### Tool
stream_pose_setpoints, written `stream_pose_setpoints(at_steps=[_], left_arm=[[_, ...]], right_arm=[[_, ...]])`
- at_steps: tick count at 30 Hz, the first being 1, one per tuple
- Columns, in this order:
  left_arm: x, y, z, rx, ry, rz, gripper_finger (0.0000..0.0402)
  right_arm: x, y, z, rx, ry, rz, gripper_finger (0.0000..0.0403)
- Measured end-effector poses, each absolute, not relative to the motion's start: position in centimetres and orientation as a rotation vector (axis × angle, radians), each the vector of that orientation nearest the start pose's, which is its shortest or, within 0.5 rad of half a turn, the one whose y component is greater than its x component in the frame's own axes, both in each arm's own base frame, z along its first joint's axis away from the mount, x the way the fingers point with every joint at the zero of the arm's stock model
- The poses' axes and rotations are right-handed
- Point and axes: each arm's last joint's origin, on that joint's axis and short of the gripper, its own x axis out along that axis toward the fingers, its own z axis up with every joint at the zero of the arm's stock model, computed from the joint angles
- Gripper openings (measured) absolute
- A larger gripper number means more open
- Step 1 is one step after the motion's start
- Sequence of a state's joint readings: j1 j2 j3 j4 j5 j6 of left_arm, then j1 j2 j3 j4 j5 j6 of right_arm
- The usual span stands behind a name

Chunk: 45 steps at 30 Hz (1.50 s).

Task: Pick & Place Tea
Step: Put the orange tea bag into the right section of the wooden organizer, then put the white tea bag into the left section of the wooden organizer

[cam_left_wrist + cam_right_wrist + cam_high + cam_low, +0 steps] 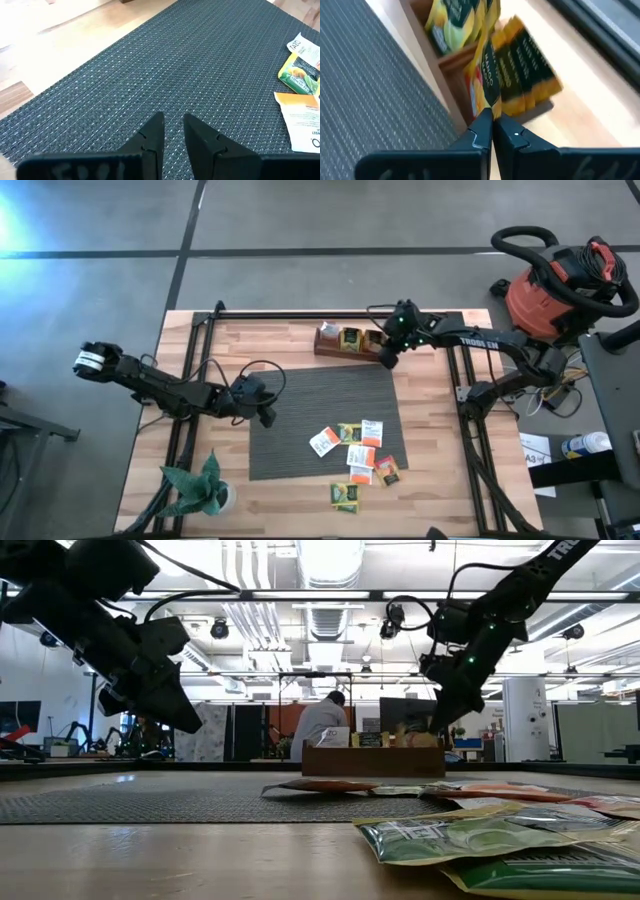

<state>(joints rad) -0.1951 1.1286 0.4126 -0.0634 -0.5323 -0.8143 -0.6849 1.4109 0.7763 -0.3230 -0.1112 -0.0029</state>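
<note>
table [300, 500] | grey mat [300, 420], wooden box [335, 348], plant [200, 490]

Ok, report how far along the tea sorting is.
Partly done. Some packets already stand in the wooden box at the mat's far edge. In hand: the right gripper is shut on a yellow packet at the box's end compartment. The left gripper hovers empty over the grey mat. Left: the loose packets at the mat's near corner.
</note>
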Motion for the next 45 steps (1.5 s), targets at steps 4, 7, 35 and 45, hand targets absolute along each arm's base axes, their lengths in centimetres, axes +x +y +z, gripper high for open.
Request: stream_pose_setpoints(at_steps=[4, 7, 35, 45], left_arm=[[19.6, -2.4, 16.1, -0.493, 0.549, 0.588, 0.0069], [19.6, -2.4, 16.1, -0.493, 0.548, 0.588, 0.0069], [19.6, -2.4, 16.1, -0.507, 0.550, 0.581, 0.0069], [20.1, -3.0, 16.2, -0.590, 0.614, 0.388, 0.0069]], right_arm=[[20.7, -16.5, 18.6, 0.390, 0.914, -0.526, 0.0009], [20.9, -16.2, 18.6, 0.390, 0.915, -0.518, 0.0009], [20.9, -15.8, 19.4, 0.395, 0.910, -0.607, 0.0125], [19.8, -13.3, 23.8, 0.378, 0.796, -0.573, 0.0123]])
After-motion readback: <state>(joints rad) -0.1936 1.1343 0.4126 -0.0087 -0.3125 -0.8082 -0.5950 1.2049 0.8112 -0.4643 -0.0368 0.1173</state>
